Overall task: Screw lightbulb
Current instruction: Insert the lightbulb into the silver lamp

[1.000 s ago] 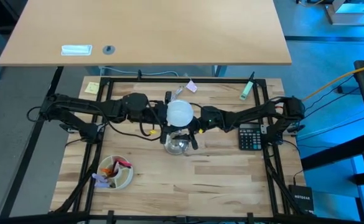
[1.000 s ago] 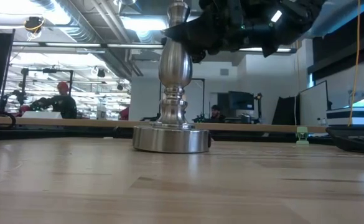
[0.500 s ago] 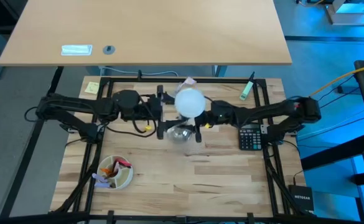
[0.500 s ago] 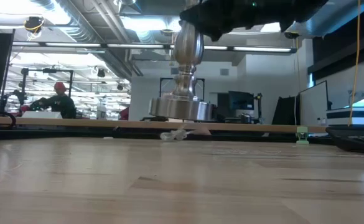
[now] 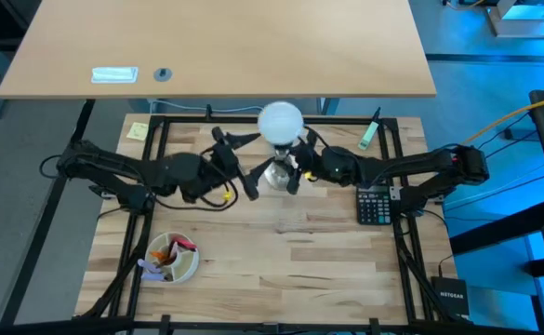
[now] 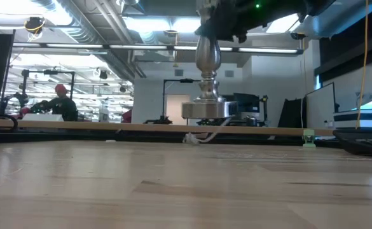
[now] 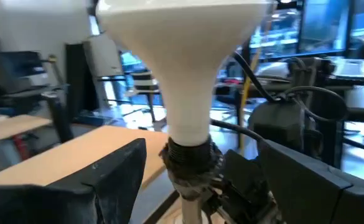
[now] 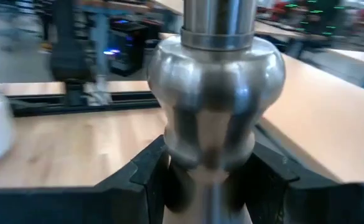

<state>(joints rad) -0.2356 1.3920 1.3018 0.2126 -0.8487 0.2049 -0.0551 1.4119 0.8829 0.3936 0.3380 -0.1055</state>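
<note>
Near the bench's far edge, centre: silver stand [image 6: 206,76] is off the wood, carried by the right gripper [image 5: 297,167], lightbulb [image 5: 280,121] seated in its socket on top.
Right gripper's fingers [image 8: 138,177] pinch the stand's bulging stem from both sides; low view shows the round base hanging clear above the bench [image 5: 299,270] with a gap under it. Left gripper [image 5: 236,160] sits just beside the bulb on its left, fingers [image 7: 101,180] spread wide either side of the bulb's neck, not touching it; the white neck runs down into the black socket collar [image 7: 188,155] between them. Elsewhere on the bench: calculator [image 5: 375,205] toward the right edge, bowl of small bits [image 5: 171,258] toward the near-left corner, yellow sticky note [image 5: 138,131] at the far-left corner.
</note>
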